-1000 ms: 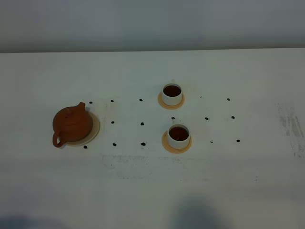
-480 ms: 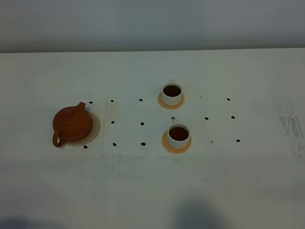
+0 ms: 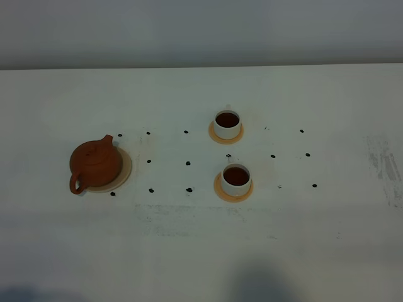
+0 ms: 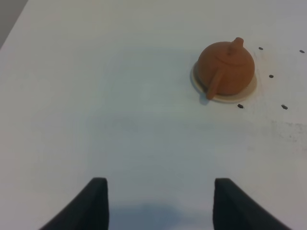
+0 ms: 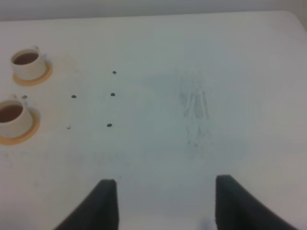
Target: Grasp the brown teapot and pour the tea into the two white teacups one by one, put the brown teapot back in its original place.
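Note:
The brown teapot [image 3: 94, 165] [image 4: 226, 68] sits upright on its large beige coaster [image 3: 126, 170] [image 4: 249, 91] at the left of the table. Two white teacups stand on small orange coasters in the middle: the far one [image 3: 227, 124] [image 5: 28, 63] and the near one [image 3: 236, 179] [image 5: 13, 118]. Both hold dark tea [image 3: 236, 175]. Neither gripper shows in the exterior view. My left gripper [image 4: 160, 201] is open and empty, well back from the teapot. My right gripper [image 5: 165, 203] is open and empty, off to the side of the cups.
Small dark dots [image 3: 187, 163] mark a grid on the white table [image 3: 189, 239]. A smudged patch [image 3: 387, 167] lies at the far right. A grey wall [image 3: 201, 31] runs behind the table's far edge.

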{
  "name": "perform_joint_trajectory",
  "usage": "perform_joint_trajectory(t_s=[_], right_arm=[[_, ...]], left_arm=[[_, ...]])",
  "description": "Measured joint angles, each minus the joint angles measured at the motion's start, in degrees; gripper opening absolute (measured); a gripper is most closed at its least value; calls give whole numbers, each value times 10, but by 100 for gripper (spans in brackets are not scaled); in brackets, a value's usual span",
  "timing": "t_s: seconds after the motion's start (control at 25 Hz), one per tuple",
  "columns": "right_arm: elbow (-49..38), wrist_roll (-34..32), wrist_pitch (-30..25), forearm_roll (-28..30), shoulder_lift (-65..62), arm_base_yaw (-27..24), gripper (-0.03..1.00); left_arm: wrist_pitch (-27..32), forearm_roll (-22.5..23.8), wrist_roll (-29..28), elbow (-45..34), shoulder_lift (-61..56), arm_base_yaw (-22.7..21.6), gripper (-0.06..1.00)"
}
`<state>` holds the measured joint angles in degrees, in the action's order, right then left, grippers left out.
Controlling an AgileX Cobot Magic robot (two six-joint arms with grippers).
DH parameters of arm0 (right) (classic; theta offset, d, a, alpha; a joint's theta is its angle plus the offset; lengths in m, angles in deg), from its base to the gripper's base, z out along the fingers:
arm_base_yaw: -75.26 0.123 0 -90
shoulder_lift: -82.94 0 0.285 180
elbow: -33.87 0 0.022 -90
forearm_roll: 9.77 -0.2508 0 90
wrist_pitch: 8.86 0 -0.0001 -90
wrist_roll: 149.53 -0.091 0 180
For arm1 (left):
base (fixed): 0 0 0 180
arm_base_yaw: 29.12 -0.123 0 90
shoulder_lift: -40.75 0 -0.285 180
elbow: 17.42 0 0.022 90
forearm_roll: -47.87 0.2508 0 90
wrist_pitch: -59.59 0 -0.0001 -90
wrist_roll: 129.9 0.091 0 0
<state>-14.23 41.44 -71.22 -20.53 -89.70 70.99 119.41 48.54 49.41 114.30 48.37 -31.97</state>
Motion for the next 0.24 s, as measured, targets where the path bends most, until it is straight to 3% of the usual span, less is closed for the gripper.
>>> perform_joint_trajectory(t_s=[0.24], right_arm=[[0, 0, 0, 0, 0, 0, 44]], left_arm=[[0, 0, 0, 0, 0, 0, 50]])
